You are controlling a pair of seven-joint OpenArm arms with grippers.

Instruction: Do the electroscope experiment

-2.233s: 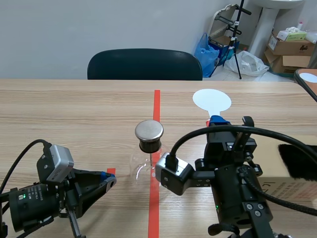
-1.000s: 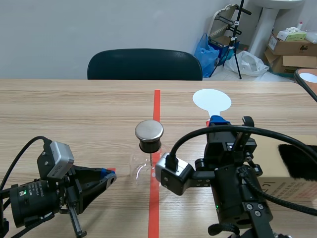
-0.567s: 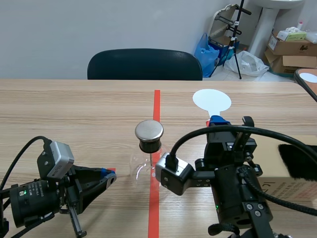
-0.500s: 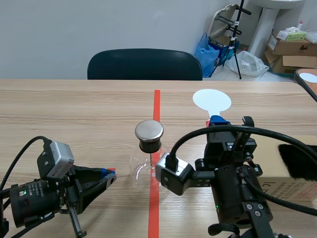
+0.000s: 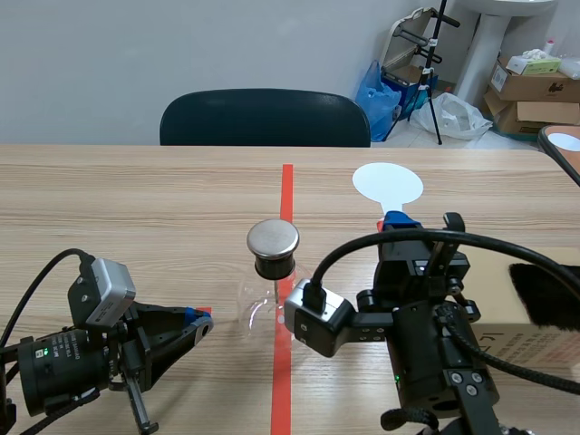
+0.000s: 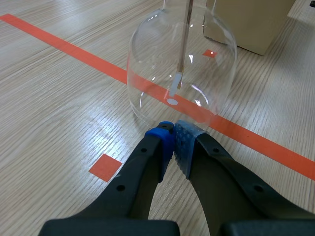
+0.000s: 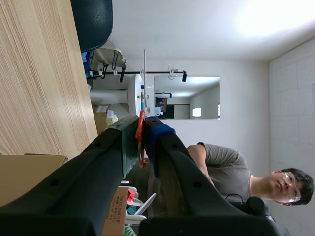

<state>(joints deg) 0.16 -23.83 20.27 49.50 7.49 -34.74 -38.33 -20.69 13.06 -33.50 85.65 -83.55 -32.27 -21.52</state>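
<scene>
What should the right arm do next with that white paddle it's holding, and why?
Probably swing the white paddle sideways toward the metal cap of the glass electroscope. The right gripper is shut on the paddle's handle, holding it upright and well off to one side of the cap; the left gripper sits shut by the electroscope's base, clear of the cap.

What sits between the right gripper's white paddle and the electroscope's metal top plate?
Nothing visible. The white paddle, clamped in the right gripper, is held up beside the metal top plate, open air between. The left gripper sits shut, low at the glass flask's base, off that path.
</scene>
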